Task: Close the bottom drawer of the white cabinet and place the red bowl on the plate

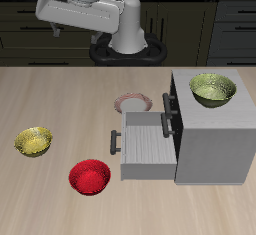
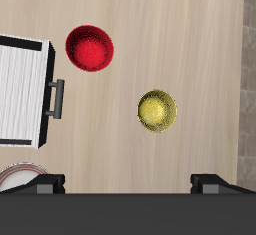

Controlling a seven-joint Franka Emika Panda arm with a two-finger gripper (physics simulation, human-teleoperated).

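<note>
The white cabinet [image 1: 215,139] stands on the table with its bottom drawer [image 1: 145,144] pulled far out, dark handle [image 1: 115,142] toward the table's middle. The wrist view shows that drawer [image 2: 22,89] and its handle [image 2: 56,99] too. The red bowl [image 1: 89,176] sits on the table near the front edge, a short way from the drawer front; it also appears in the wrist view [image 2: 90,48]. Behind the drawer, beside the cabinet, lies the plate [image 1: 133,103], only its rim [image 2: 20,176] showing in the wrist view. My gripper [image 1: 72,19] hangs high above the table, open and holding nothing [image 2: 132,182].
One yellow-green bowl [image 1: 212,89] rests on the cabinet's top. Another [image 1: 33,141] sits on the table beyond the red bowl, seen in the wrist view [image 2: 157,110]. The upper drawer's handle [image 1: 166,112] sticks out from the cabinet front.
</note>
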